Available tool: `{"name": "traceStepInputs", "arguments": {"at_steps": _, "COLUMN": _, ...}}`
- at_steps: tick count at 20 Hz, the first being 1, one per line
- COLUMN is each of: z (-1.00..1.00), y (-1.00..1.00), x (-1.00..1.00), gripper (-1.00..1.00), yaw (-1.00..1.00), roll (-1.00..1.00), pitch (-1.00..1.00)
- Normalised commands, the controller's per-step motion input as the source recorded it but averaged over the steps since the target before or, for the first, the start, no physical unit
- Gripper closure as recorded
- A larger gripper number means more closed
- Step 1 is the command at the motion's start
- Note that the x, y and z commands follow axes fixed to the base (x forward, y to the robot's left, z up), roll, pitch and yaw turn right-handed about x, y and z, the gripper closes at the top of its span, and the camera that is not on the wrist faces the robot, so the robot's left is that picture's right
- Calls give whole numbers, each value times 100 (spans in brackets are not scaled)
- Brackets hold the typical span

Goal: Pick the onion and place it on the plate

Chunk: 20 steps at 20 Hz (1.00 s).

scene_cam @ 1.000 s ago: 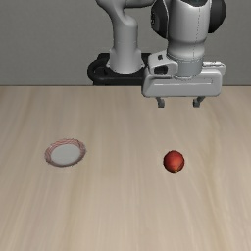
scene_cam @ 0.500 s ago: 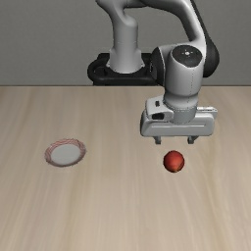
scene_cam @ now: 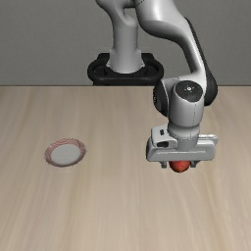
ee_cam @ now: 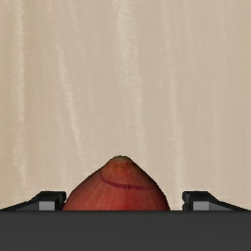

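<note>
The onion (scene_cam: 179, 168) is a small red-brown bulb lying on the wooden table at the exterior view's right. My gripper (scene_cam: 179, 167) has come down over it, and its body hides most of the bulb. In the wrist view the onion (ee_cam: 117, 185) sits right between my two fingertips (ee_cam: 39, 200), with a small gap on the right side only. The fingers stand open around it. The plate (scene_cam: 66, 152) is a small white disc with a pinkish rim, on the table at the exterior view's left, well apart from the onion.
The wooden table (scene_cam: 108, 216) stretches wide around both objects. The robot's black base (scene_cam: 123, 71) stands at the table's far edge.
My gripper has dropped from high above the table down onto the onion, so that the fingers now straddle it. The onion has shifted slightly to the right; the plate has not moved.
</note>
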Motion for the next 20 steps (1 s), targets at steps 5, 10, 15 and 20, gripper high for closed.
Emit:
{"name": "traceStepInputs", "arguments": {"at_steps": 5, "z": 0, "y": 0, "x": 0, "gripper": 100, "yaw": 0, "roll": 0, "pitch": 0}}
{"name": "traceStepInputs", "arguments": {"at_steps": 10, "z": 20, "y": 0, "x": 0, "gripper": 100, "yaw": 0, "roll": 0, "pitch": 0}}
{"name": "traceStepInputs", "arguments": {"at_steps": 15, "z": 80, "y": 0, "x": 0, "gripper": 100, "yaw": 0, "roll": 0, "pitch": 0}}
{"name": "traceStepInputs", "arguments": {"at_steps": 20, "z": 100, "y": 0, "x": 0, "gripper": 100, "yaw": 0, "roll": 0, "pitch": 0}}
